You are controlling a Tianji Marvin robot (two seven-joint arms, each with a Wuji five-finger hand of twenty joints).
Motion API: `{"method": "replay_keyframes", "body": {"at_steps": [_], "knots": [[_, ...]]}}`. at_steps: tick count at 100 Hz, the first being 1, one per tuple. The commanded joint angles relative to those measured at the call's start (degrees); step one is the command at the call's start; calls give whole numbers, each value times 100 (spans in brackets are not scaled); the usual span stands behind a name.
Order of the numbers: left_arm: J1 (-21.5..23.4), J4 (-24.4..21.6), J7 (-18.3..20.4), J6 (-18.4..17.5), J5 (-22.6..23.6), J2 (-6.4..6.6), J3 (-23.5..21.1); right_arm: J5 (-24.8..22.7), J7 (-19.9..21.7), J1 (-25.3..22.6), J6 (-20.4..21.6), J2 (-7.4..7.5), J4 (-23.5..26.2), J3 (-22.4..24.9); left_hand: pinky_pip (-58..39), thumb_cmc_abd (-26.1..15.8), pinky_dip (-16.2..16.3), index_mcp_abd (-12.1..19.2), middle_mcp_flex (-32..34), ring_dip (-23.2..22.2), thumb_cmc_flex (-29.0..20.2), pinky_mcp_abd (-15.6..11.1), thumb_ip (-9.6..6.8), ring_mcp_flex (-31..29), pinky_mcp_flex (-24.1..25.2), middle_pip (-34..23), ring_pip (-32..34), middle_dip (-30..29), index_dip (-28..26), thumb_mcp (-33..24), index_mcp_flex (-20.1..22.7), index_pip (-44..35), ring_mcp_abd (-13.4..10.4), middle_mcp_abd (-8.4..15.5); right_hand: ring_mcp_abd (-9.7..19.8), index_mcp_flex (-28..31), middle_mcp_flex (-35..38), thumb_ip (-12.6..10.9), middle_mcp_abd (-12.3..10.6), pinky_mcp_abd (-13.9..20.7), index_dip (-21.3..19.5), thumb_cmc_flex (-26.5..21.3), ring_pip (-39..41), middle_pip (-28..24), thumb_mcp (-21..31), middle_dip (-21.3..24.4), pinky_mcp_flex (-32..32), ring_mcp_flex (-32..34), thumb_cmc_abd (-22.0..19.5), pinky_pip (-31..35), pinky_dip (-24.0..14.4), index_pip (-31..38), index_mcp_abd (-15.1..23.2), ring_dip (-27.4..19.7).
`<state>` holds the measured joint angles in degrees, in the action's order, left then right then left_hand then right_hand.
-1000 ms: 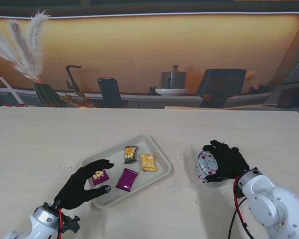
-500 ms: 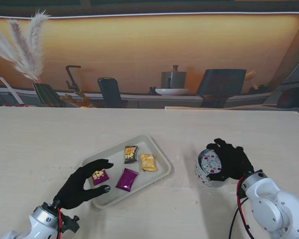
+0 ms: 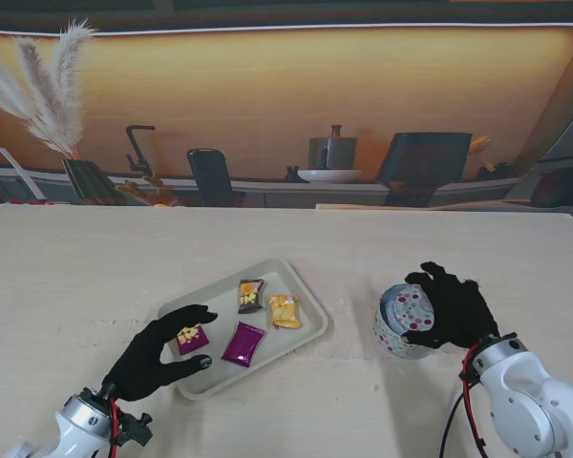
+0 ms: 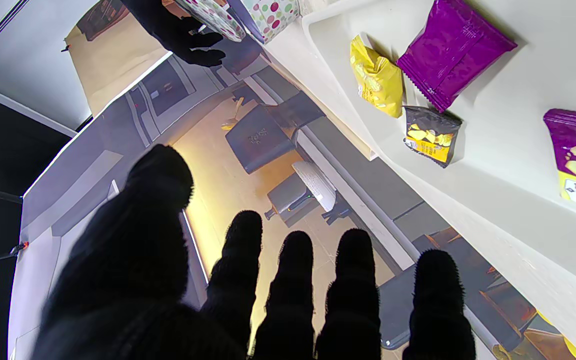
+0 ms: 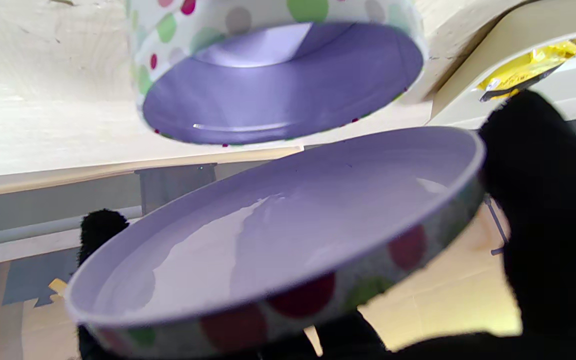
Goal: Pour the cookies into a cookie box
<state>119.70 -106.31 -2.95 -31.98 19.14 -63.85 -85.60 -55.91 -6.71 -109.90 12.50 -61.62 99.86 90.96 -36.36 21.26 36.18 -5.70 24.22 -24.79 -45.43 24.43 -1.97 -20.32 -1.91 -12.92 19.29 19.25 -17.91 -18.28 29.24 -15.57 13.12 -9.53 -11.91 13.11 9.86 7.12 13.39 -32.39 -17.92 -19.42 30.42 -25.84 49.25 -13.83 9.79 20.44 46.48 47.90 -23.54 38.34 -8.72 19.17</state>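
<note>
A round polka-dot cookie box [image 3: 390, 335] [image 5: 278, 65] stands on the table at my right, its violet inside showing. My right hand [image 3: 452, 307] is shut on the box's dotted lid [image 3: 408, 307] [image 5: 278, 235], held lifted and tilted just over the box. A cream tray [image 3: 296, 280] [image 4: 473, 150] in the middle holds two purple packets [image 3: 244, 343] [image 3: 191, 338], a dark one [image 3: 250, 295] and a yellow one [image 3: 285, 311]. My left hand [image 3: 158, 355] [image 4: 248, 295] hovers open over the tray's near left corner, fingers spread, holding nothing.
Pale wooden table top [image 3: 439, 248] stretches around the tray and box. Beyond its far edge is a backdrop picturing a kitchen counter, with pampas grass [image 3: 43, 91] at the far left.
My right hand has raised the lid off the box and shifted it slightly to the right, tilting it a little. The left hand and the tray have stayed still.
</note>
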Motion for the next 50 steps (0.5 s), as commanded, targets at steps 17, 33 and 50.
{"method": "replay_keyframes", "body": {"at_steps": [17, 33, 50], "knots": [[49, -47, 80, 5, 1, -32, -4, -99, -280, -481, 12, -78, 288, 355, -106, -162, 76, 90, 105, -106, -83, -53, 48, -10, 22, 52, 12, 38, -44, 90, 124, -91, -22, 12, 117, 210, -12, -185, 44, 700, -116, -669, 168, -229, 1160, -88, 464, 174, -147, 1341, -743, 320, -32, 141], [48, -44, 75, 7, 5, -33, -4, -180, -640, -891, -39, -145, 432, 692, -106, -158, 76, 97, 114, -105, -92, -55, 43, -6, 23, 50, 9, 39, -51, 99, 141, -100, -26, 6, 113, 173, -15, -186, 50, 713, -282, -697, 193, -307, 1155, -111, 498, 227, -165, 1359, -758, 483, -116, 153], [46, -44, 89, 22, -2, -29, 4, -230, -1040, -1274, -154, -219, 448, 981, -101, -165, 74, 98, 119, -104, -92, -51, 40, -12, 25, 51, 9, 40, -54, 110, 147, -101, -29, 7, 102, 209, -16, -188, 50, 719, -504, -735, 207, -376, 1169, -128, 515, 244, -172, 1371, -768, 657, -127, 164]]}}
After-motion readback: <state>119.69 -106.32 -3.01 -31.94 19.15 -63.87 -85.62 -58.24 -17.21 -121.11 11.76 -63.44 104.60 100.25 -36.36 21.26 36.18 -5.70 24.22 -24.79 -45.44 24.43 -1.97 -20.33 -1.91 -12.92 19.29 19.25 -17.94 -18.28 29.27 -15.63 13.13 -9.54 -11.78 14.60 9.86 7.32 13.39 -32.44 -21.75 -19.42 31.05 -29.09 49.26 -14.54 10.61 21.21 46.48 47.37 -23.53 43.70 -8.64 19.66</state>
